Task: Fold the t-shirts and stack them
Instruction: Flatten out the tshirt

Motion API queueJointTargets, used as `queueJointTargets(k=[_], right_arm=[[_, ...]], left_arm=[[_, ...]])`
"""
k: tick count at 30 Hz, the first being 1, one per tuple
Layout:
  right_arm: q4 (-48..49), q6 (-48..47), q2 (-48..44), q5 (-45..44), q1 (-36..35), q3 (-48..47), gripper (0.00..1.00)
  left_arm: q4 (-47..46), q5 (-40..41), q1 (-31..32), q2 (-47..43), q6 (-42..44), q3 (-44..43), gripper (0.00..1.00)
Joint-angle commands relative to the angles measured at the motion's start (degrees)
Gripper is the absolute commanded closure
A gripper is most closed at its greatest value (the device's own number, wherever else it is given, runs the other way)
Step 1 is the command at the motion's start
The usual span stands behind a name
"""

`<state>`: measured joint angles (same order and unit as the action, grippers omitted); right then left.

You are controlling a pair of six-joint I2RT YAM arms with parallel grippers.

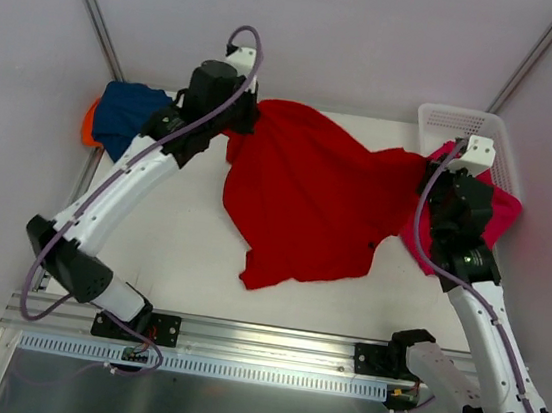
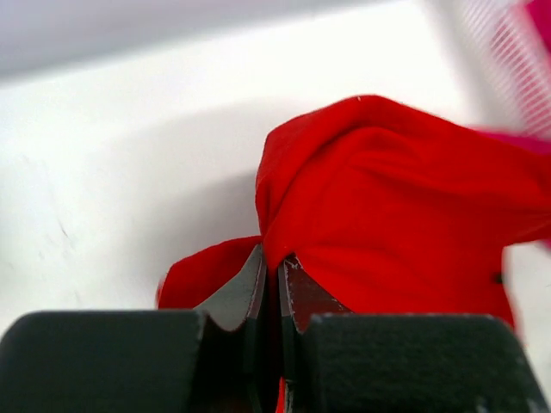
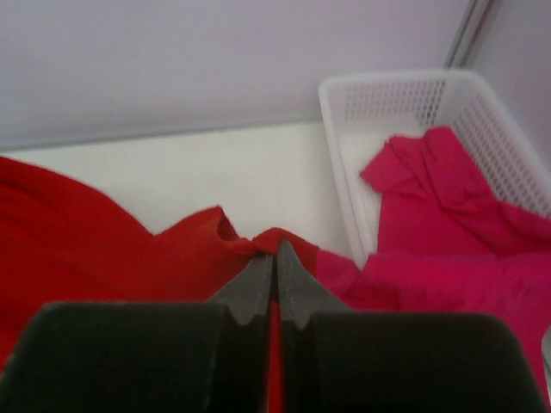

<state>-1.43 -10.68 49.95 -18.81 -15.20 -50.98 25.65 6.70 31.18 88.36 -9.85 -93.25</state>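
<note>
Top external view: a bright red cloth t-shirt (image 1: 306, 205) hangs in the air above the white table (image 1: 181, 245), its loose lower edge trailing toward the arm bases. Farther back, the left gripper (image 2: 274, 262) is clamped on the shirt's left corner and the right gripper (image 3: 275, 249) pinches its right corner. Beyond, a magenta-pink shirt (image 3: 448, 215) spills from a white plastic lattice basket (image 3: 344, 95). At far left, a navy blue shirt (image 1: 131, 113) lies over an orange shirt (image 1: 88, 123).

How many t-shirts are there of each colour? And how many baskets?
red t-shirt: 1
navy blue t-shirt: 1
orange t-shirt: 1
pink t-shirt: 1
white basket: 1
Total: 5 things, 4 of them t-shirts
</note>
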Motion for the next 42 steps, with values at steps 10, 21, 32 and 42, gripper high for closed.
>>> queueJointTargets(k=[10,21,32,42], right_arm=[[5.02,1.25,-15.04,25.64,0.17,-9.61,0.99],[3.27,10.5,-43.7,45.17,0.17,0.53,0.99],[7.14,0.84,-26.42,31.67,0.17,-3.25,1.0],[13.01,-12.34,18.83,19.25,1.22,-15.36,1.0]], left_arm=[[1.25,-0.45,1.52,-32.61,10.38,9.87,1.0],[-0.69,-31.99,1.6,-72.97,5.63,36.65,1.0],[-13.85,-25.26,1.6,-53.86,11.77,37.18,1.0],[-23.28,-26.82,-9.19,-14.91,12.31,14.53,1.0]])
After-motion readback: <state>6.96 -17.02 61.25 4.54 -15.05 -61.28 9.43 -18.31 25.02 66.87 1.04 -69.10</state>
